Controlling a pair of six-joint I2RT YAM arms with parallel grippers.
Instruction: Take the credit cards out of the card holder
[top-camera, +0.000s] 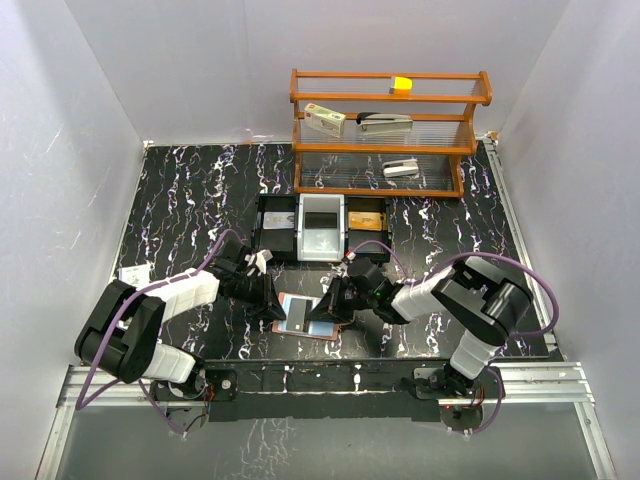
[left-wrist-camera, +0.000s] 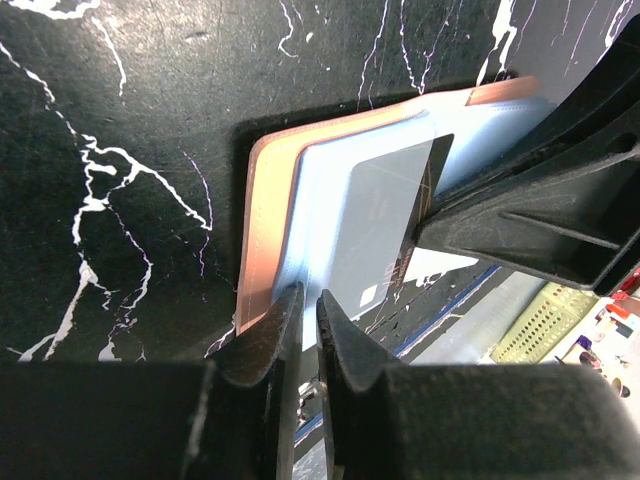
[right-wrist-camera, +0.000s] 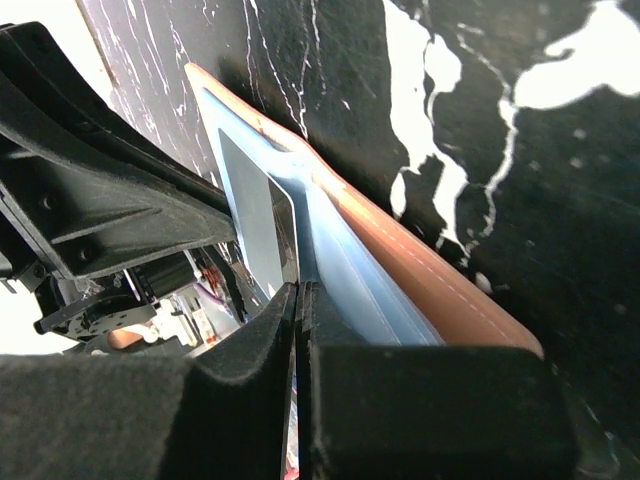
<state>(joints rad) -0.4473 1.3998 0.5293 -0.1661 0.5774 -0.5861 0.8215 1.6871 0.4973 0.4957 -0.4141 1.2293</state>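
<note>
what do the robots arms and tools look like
Both the left arm and right arm have black joints with white link covers, and a purple cable loops along each. The left tool and right tool are matte black, each with two blocky tapering fingers.

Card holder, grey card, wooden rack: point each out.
card holder (left-wrist-camera: 262, 230), left wrist view, salmon outer cover near its edge.
grey card (left-wrist-camera: 385, 215), left wrist view, middle of its face.
wooden rack (top-camera: 340, 74), top external view, top rail.

White walls (top-camera: 180, 60), apparently marbled black table (top-camera: 200, 200)
</note>
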